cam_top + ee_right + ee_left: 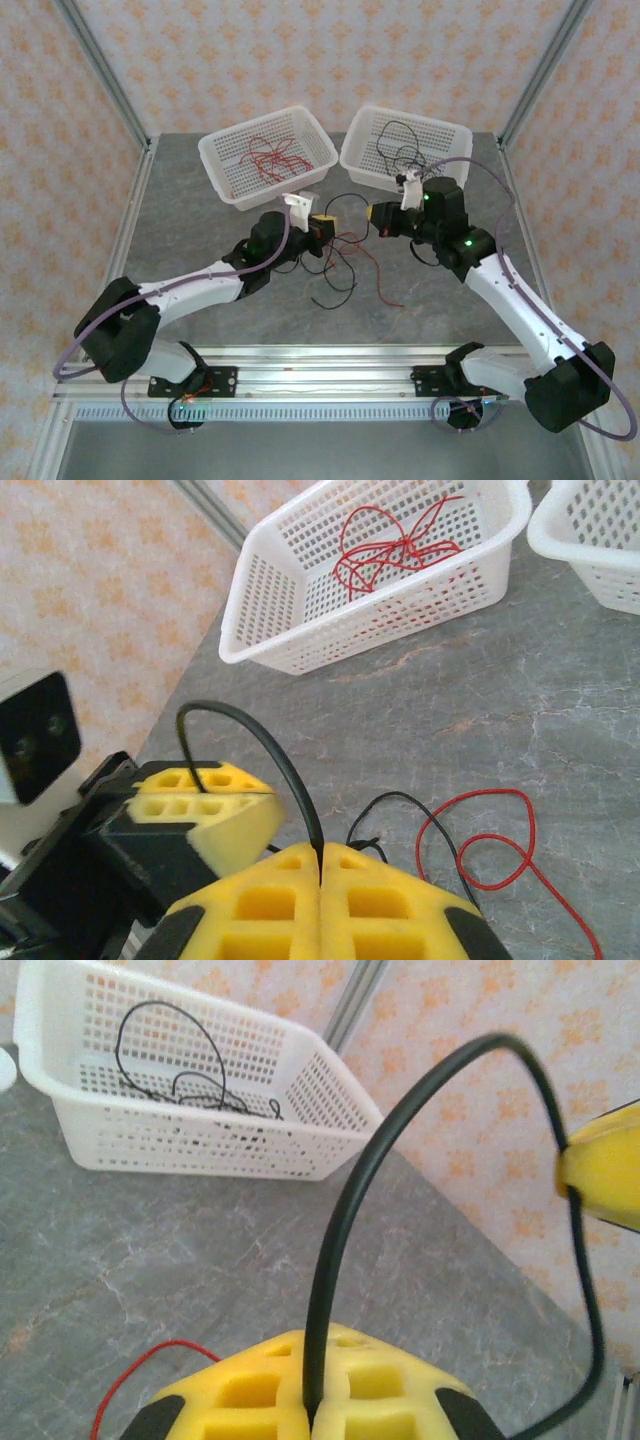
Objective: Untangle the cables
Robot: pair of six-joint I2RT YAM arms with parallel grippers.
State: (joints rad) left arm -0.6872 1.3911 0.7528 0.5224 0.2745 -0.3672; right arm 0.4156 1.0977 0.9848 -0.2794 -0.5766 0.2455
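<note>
Black cable (pixel 345 1200) arched above the grey surface (pixel 150 1250), with the left tool (pixel 312 1405) clamped shut on one part and the right tool (pixel 320 880) pinched shut on another. Easing the tools apart slowly and level would probably lift it clear of the red cables (pixel 500 791) lying on the surface without dragging them along.

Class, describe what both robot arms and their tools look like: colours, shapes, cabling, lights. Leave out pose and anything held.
The left arm and right arm share white links, bulky black joints and a looping purple-grey cable. The left tool and right tool have blocky yellow fingers with square recesses. Green lights glow on the right arm.
</note>
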